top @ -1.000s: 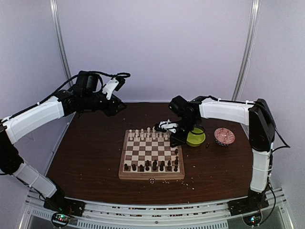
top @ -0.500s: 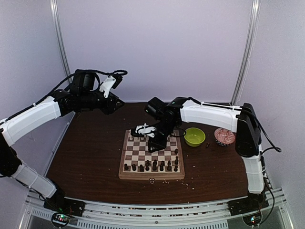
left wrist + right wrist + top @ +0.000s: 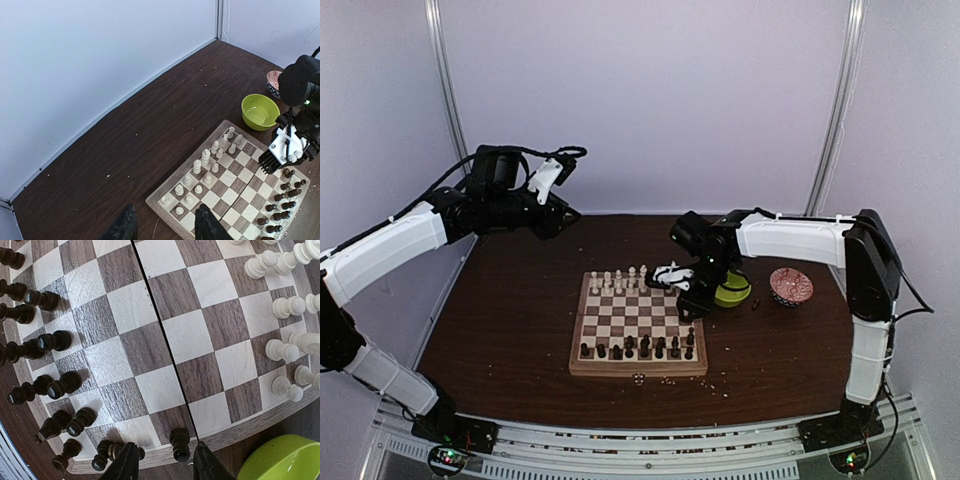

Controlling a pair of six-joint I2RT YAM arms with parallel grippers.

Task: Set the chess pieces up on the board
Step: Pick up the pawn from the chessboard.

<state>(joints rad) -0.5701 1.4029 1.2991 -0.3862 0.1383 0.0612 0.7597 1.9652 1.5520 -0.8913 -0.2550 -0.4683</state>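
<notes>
The board (image 3: 638, 318) lies mid-table with cream chess pieces (image 3: 620, 280) along its far rows and dark ones (image 3: 640, 348) along its near rows. My right gripper (image 3: 688, 300) hovers over the board's right edge. In the right wrist view my right gripper (image 3: 162, 460) is open. A lone dark piece (image 3: 179, 442) stands between the fingers on an edge square of the board (image 3: 150, 345), touching neither finger. More dark pieces (image 3: 45, 340) stand left, cream pieces (image 3: 285, 305) right. My left gripper (image 3: 563, 217) hangs high at the back left. In the left wrist view my left gripper (image 3: 165, 227) is open and empty.
A lime-green bowl (image 3: 732, 290) sits just right of the board, close behind the right gripper, also seen as a green rim (image 3: 280, 460). A red patterned bowl (image 3: 790, 286) stands farther right. Pale crumbs (image 3: 665, 380) lie before the board's near edge.
The right gripper swung left over the board's far rows, then came back to the right edge, and its jaws have widened. The left arm has barely moved.
</notes>
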